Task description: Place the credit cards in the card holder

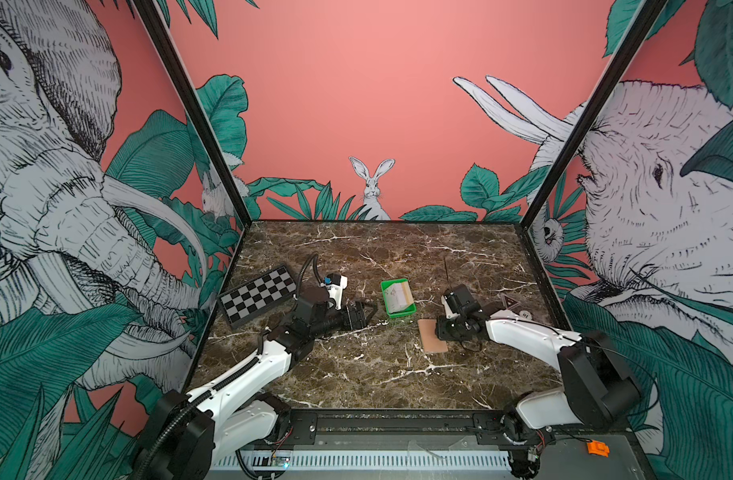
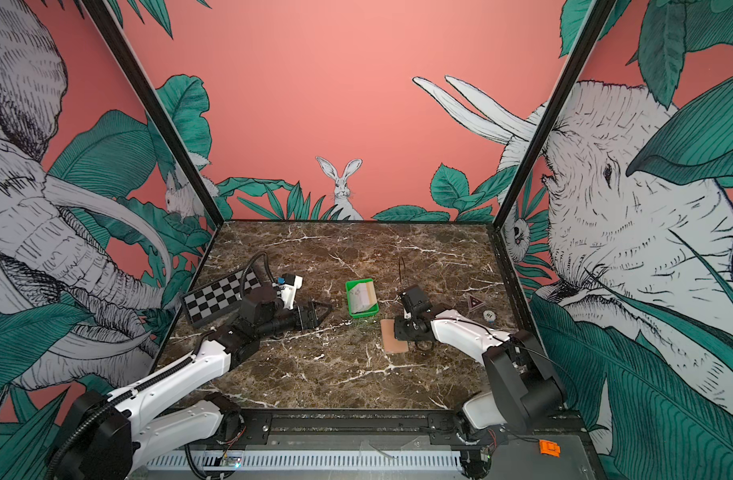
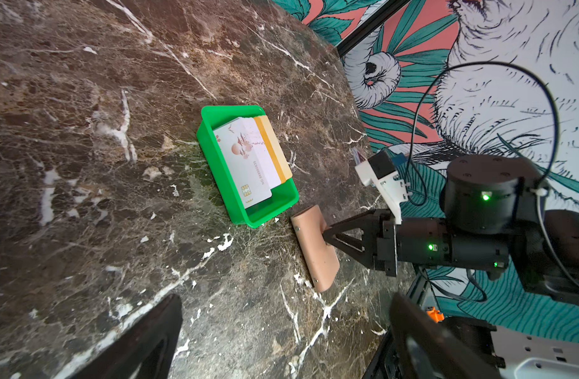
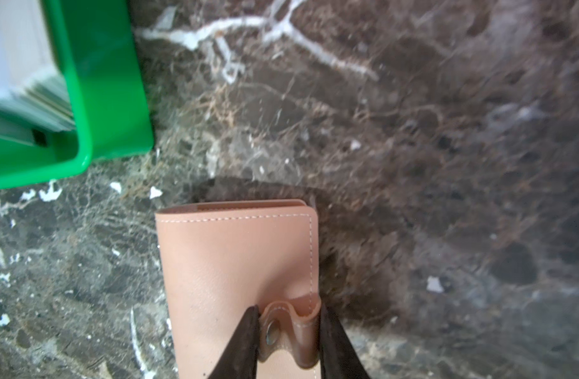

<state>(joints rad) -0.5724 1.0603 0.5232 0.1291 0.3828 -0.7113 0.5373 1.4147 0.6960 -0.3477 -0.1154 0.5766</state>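
Right wrist: jaws low, apparently pinching card holder (image 4: 235, 262) strap (image 4: 288, 328).

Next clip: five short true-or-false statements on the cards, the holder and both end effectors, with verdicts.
1. The cards lie in the green tray. True.
2. The card holder lies spread open with its sleeves showing. False: it is folded shut, flat on the table beside the tray.
3. The right end effector pinches the holder's snap strap. True.
4. The left end effector holds a card. False: it is open and empty.
5. The chessboard rests on top of the tray. False: it lies apart from it, near the table's left edge.
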